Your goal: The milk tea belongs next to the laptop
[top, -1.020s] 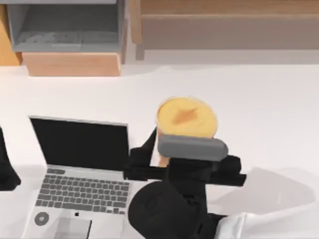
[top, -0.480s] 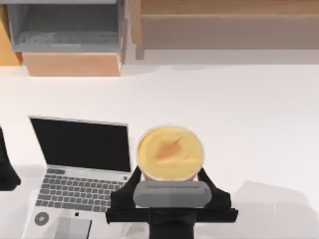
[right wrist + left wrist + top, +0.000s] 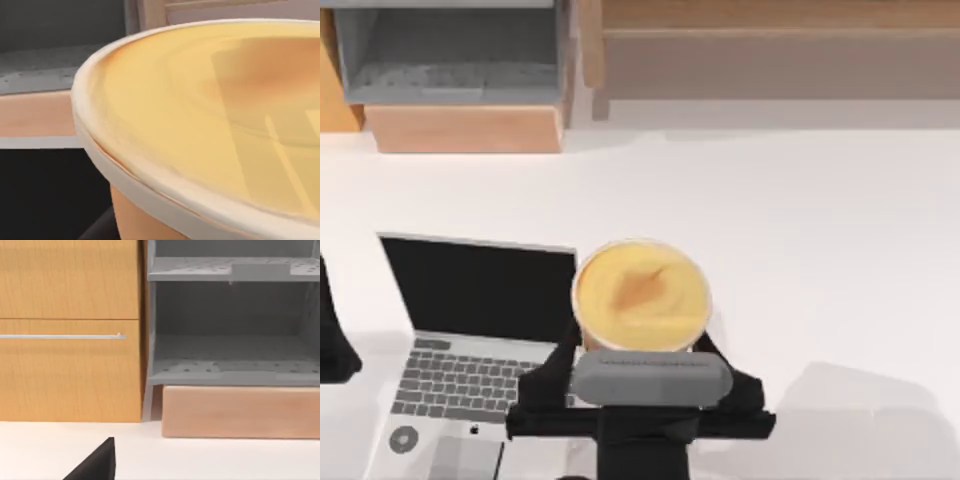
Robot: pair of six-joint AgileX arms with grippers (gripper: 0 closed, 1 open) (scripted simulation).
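Note:
The milk tea (image 3: 642, 295) is a round cup with a yellow-orange top and a darker smudge. My right gripper (image 3: 638, 346) is shut on its pale tan sides, one black finger on each side. From above, the cup's left rim overlaps the right edge of the silver laptop (image 3: 480, 345), which stands open with its black screen up. In the right wrist view the cup's top (image 3: 215, 115) is very close, and a dark surface (image 3: 45, 195) lies beside it. My left arm (image 3: 330, 335) is parked at the table's left edge.
A grey open shelf unit (image 3: 455, 50) with a wooden block (image 3: 465, 128) in front stands at the back left, and a long wooden unit (image 3: 780, 55) runs along the back right. White table (image 3: 800, 230) stretches right of the cup.
My right gripper has carried the milk tea left and toward the front of the table, from beside the screen's upper right to against the laptop's right edge. The left arm has not moved.

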